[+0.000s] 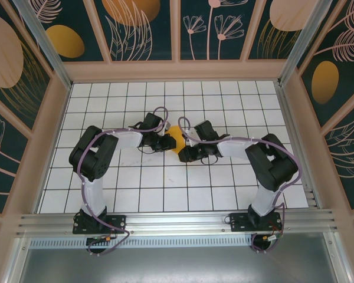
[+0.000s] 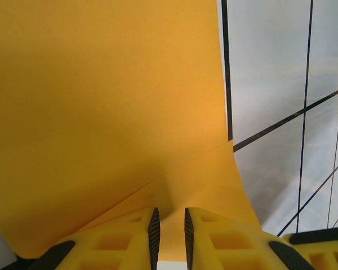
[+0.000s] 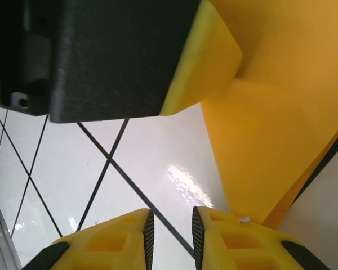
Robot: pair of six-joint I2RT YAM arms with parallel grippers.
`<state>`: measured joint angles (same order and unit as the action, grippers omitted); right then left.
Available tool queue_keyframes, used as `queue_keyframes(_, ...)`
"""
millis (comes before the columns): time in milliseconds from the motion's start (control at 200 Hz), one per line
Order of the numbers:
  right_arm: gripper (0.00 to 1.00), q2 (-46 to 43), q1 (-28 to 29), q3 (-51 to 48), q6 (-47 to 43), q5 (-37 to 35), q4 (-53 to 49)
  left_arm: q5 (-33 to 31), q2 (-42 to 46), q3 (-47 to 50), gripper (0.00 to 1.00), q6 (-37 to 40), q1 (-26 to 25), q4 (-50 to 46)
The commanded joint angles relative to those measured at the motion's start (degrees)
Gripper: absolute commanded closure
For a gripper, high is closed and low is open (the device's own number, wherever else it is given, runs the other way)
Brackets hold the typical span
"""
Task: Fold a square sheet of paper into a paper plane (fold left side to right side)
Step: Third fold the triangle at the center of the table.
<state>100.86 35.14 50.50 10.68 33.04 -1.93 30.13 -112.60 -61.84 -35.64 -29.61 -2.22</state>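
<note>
The square sheet of paper sits about in the middle of the tabletop, far from all four edges. It is bright orange, and the two arms meet over it, so from above you can see just a small bit of it between them. The left gripper is at the paper's left side and the right gripper is at its right side, a little nearer the front edge. In the left wrist view the paper looks very big and close, and a slanted crease runs across it from the lower left up to its right edge. The left gripper has its yellow fingers close together with just a thin gap. The orange paper comes right down to that gap, but I cannot tell if the fingers are pinching it. White tiles of the tabletop show to the right. In the right wrist view the right gripper is a little bit open and holds nothing. Its tips hang over the white tabletop, just beside a folded corner of the paper. One yellow finger of the left gripper touches the paper higher up.
</note>
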Motion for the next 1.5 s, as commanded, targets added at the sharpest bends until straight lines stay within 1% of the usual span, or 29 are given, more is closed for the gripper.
queue_keyframes(0, 0.72, 1.1, -0.1, 1.9, 0.2, -0.7, -1.0, -4.8, -1.2, 1.3, 0.76, 0.2, 0.3, -2.4)
queue_keyframes(410, 0.72, 4.0, -0.5, 1.4, 1.7, -1.8, -2.3, -5.4, -1.1, 0.9, 0.77, 0.7, 0.3, -3.2)
queue_keyframes(535, 0.73, 4.5, -1.0, 0.4, 2.9, -1.9, -2.6, -6.5, -0.9, 0.5, 0.77, 1.0, 0.2, -3.8)
queue_keyframes(676, 0.79, 4.3, -2.0, -2.2, 4.1, -1.7, -2.7, -7.1, -0.5, -1.1, 0.77, 1.7, 0.3, -5.3)
queue_keyframes(736, 0.82, 4.2, -2.7, -3.6, 4.8, -1.4, -2.7, -7.1, -0.2, -1.9, 0.77, 1.9, 0.3, -5.9)
queue_keyframes(891, 0.96, 3.8, -3.4, -7.5, 6.9, 0.0, -0.8, -6.2, 1.9, -4.3, 0.75, 2.2, 0.5, -7.0)
queue_keyframes(946, 0.99, 4.2, -3.5, -8.2, 7.2, 0.3, -0.7, -6.0, 3.2, -5.0, 0.75, 2.1, 0.6, -7.4)
queue_keyframes(961, 0.99, 4.3, -4.9, -8.4, 7.3, 0.3, -0.7, -6.0, 3.5, -5.2, 0.74, 2.1, 0.6, -7.5)
queue_keyframes(996, 1.00, 4.6, -5.2, -8.5, 7.5, 0.4, -0.7, -6.0, 4.5, -5.3, 0.74, 2.0, 0.6, -7.6)
queue_keyframes(1106, 1.00, 5.3, -5.3, -8.6, 7.7, 0.3, -0.8, -5.2, 7.9, -4.3, 0.71, 1.2, 0.6, -6.9)
queue_keyframes(1266, 1.00, 6.0, -5.3, -8.2, 7.7, 0.0, -0.7, -1.5, 11.8, 0.2, 0.72, -0.8, -0.2, -2.9)
queue_keyframes(1356, 1.00, 6.2, -5.3, -8.0, 7.8, -0.1, -0.6, -0.2, 12.5, 2.2, 0.74, -2.0, -1.6, -0.8)
queue_keyframes(1496, 1.00, 6.6, -5.2, -7.7, 7.9, -0.2, -0.5, 1.4, 11.0, 4.3, 0.76, -3.9, -4.1, 2.8)
